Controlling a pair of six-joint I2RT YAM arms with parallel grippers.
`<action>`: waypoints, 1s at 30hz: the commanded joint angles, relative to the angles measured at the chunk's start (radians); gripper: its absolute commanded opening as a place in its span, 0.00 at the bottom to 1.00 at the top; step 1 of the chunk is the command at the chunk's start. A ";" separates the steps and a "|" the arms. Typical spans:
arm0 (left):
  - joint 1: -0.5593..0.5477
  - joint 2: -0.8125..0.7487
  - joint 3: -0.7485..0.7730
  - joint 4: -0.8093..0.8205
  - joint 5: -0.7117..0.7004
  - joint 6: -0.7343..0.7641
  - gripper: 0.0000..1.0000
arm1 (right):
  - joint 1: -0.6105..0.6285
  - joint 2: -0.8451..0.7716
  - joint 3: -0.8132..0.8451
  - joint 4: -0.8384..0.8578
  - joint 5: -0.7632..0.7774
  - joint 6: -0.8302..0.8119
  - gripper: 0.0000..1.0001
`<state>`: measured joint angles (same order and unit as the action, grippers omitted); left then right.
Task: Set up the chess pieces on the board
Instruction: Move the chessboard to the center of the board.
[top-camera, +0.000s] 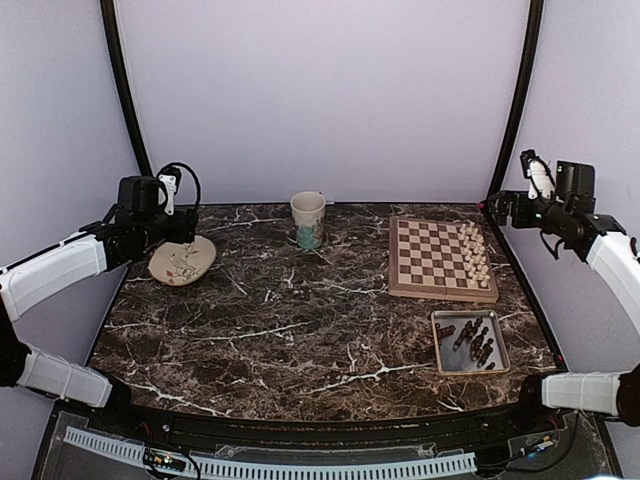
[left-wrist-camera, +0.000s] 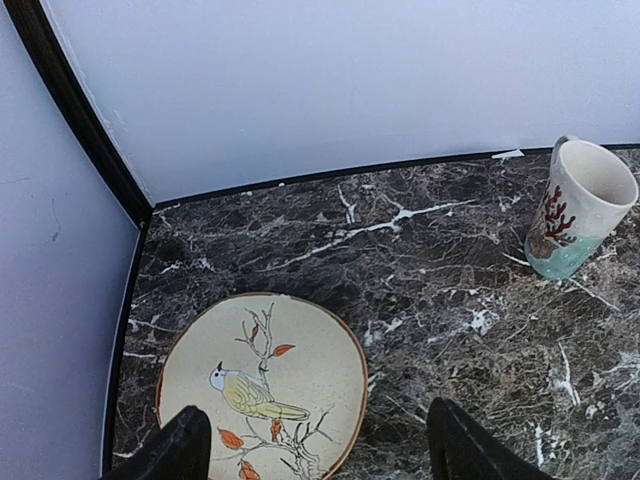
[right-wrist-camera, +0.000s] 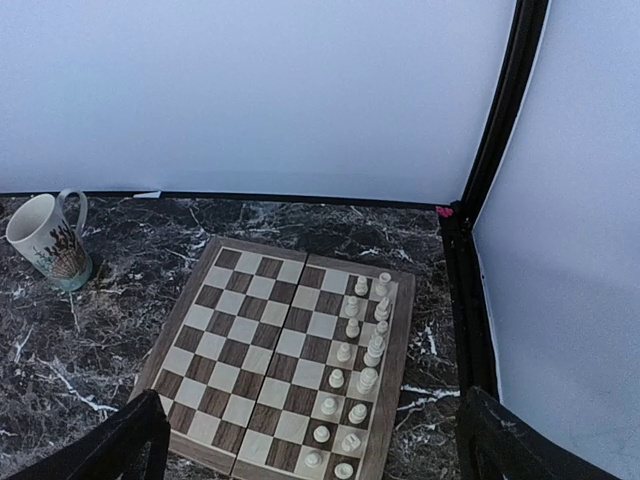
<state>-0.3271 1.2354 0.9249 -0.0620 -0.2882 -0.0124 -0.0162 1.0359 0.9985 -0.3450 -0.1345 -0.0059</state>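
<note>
A robot test booth: plain pale walls (top-camera: 320, 100) on black poles (top-camera: 125, 90) rise beyond the jaws, enclosing a marble-patterned table (top-camera: 300, 330).

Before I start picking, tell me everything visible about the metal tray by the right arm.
The metal tray is a shallow, shiny grey rectangle with a raised rim. It lies flat on the marble table at the near right, just in front of the chessboard and apart from it. Dark brown chess pieces lie jumbled inside. Nothing else touches it, and only the top view shows it.
</note>
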 joint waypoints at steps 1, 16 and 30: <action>0.059 -0.024 -0.038 0.081 0.158 -0.040 0.73 | -0.016 0.021 -0.023 0.009 0.013 0.001 1.00; -0.173 0.105 0.051 0.045 0.357 -0.169 0.53 | -0.103 0.198 0.041 -0.072 0.092 -0.081 0.94; -0.484 0.554 0.371 0.045 0.438 -0.327 0.49 | -0.260 0.629 0.268 -0.220 0.107 -0.147 0.47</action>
<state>-0.7700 1.7039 1.1912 -0.0162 0.1101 -0.2676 -0.2573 1.5757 1.1870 -0.4984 -0.0212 -0.1303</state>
